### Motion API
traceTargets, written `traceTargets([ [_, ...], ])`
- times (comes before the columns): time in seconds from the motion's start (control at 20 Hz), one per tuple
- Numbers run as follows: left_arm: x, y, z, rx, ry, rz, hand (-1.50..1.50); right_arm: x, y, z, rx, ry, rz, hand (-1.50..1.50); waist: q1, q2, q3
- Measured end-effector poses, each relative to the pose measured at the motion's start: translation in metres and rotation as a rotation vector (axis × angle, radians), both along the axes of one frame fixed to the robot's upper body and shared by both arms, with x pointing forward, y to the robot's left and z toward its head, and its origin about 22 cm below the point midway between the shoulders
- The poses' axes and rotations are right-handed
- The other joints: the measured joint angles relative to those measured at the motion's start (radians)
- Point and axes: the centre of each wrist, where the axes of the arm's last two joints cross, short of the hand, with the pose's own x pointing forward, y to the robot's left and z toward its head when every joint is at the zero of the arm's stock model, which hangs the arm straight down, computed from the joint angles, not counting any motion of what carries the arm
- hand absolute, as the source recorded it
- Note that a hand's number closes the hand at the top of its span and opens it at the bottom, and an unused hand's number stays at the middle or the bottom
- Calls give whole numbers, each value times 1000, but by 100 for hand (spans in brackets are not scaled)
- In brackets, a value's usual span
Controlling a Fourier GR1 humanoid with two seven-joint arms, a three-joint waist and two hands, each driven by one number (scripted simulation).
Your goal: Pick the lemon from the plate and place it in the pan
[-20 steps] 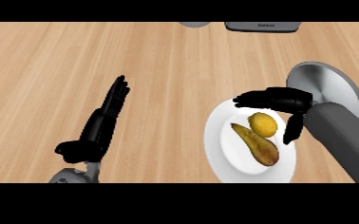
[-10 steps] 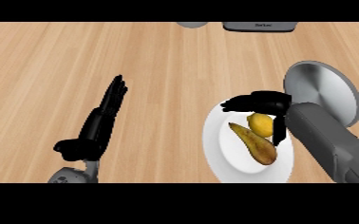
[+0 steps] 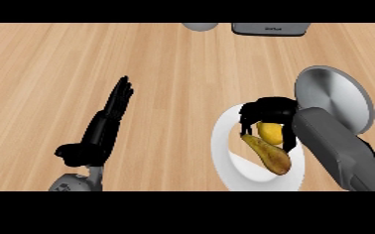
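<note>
Robot hand [image 3: 270,110] lower, around lemon [image 3: 271,133]

Wooden counter [image 3: 176,69], white plate [image 3: 227,153], steel pan [image 3: 333,96], perhaps appliance [image 3: 270,28] at back

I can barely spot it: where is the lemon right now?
In the head view the lemon lies on the white plate at lower right, beside a brownish pear, with the right hand curled over it.
</note>
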Motion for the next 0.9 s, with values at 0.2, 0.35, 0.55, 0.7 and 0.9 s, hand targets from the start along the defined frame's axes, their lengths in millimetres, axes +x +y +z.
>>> traceTargets([
  [0.2,-4,-2,-3,-2,2,0,0,1,1,-2,30,-22,-11,150,0,-2,-3],
  [0.35,-3,-1,-6,-3,6,12,0,1,-6,0,73,-43,-36,150,-7,1,0],
  [0.55,-4,1,-4,-4,5,11,0,8,-8,7,162,-78,-147,150,-10,6,4],
  [0.7,-6,7,-6,-1,19,39,0,6,-12,2,162,-126,-395,150,-35,-3,5],
  [0.9,-9,16,-10,8,38,78,0,5,-30,-1,94,-213,-795,150,-82,-24,4],
])
